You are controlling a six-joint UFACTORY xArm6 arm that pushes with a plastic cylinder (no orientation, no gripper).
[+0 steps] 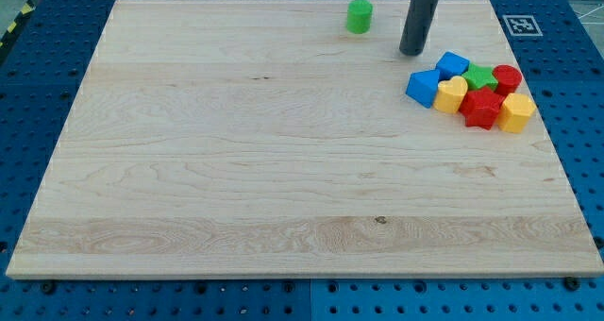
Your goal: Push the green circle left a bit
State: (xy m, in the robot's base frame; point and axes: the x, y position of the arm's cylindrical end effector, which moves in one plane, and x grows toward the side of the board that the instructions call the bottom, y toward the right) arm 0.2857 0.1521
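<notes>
Your green circle (359, 17) stands alone near the far edge of the wooden board (236, 160), a little right of the middle, upright like a short cylinder. To its right, near it but clearly apart, you see my tip (411, 52) resting on the board, with the dark rod rising from it and leaning slightly right as it leaves the view's top. There is no claw to report: the arm ends in this plain rod, so nothing is clenched or grasped, and the tip touches no block. Bare wood lies between the tip and the green circle. Further right and slightly nearer to you, a tight cluster of blocks sits by the board's right edge. At its left is a blue block (424, 87), wedge-like in shape, with a second blue block (453, 64) just behind it on the far side. A yellow heart (451, 94) presses against the first blue one. A green star (481, 76) sits in the cluster's middle, with a red block (508, 77), rounded in form, to its right. A second red block (482, 107) lies on the near side of the star; its shape you cannot make out surely. A yellow block (516, 112), many-sided, closes the cluster at the right. Past the board's far right corner you can see a small black-and-white marker (520, 25) on the blue perforated table (580, 94).
</notes>
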